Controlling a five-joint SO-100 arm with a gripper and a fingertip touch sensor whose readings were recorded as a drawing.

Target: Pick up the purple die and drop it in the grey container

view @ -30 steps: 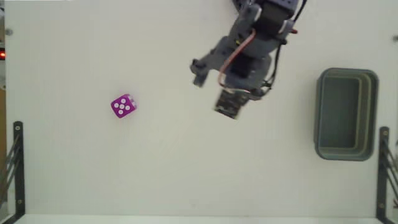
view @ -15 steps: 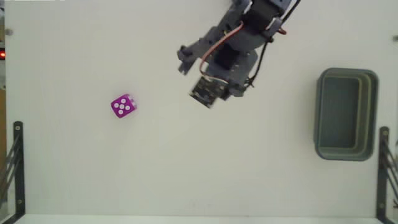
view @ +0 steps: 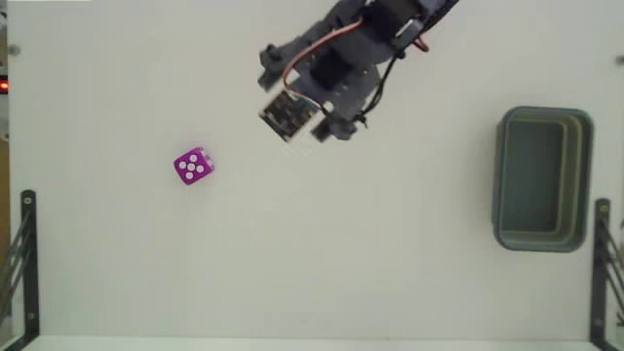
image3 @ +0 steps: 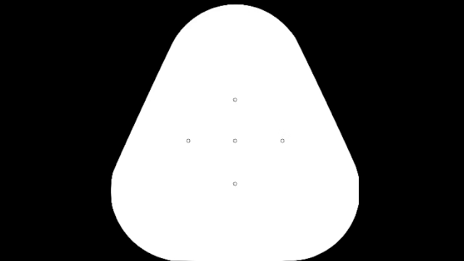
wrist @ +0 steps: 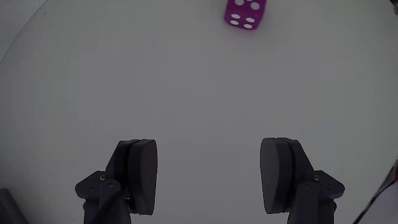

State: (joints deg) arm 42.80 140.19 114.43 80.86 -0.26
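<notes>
The purple die [view: 194, 166] lies on the white table at the left in the fixed view, with five white pips on top. In the wrist view the purple die [wrist: 245, 14] sits at the top edge, far ahead of the fingers. My gripper [view: 284, 98] hangs over the table's upper middle, up and to the right of the die and well apart from it. In the wrist view my gripper [wrist: 211, 158] is open, both dark fingers [wrist: 142, 168] spread wide with only bare table between them. The grey container [view: 542, 178] stands empty at the far right.
Black metal brackets stand at the lower left edge [view: 25, 261] and the lower right edge [view: 603, 263] of the table. A small red light [view: 3, 86] glows at the left border.
The arm has swung leftward and slightly up across the table, bringing the gripper closer to the die. Die and container have not moved.
</notes>
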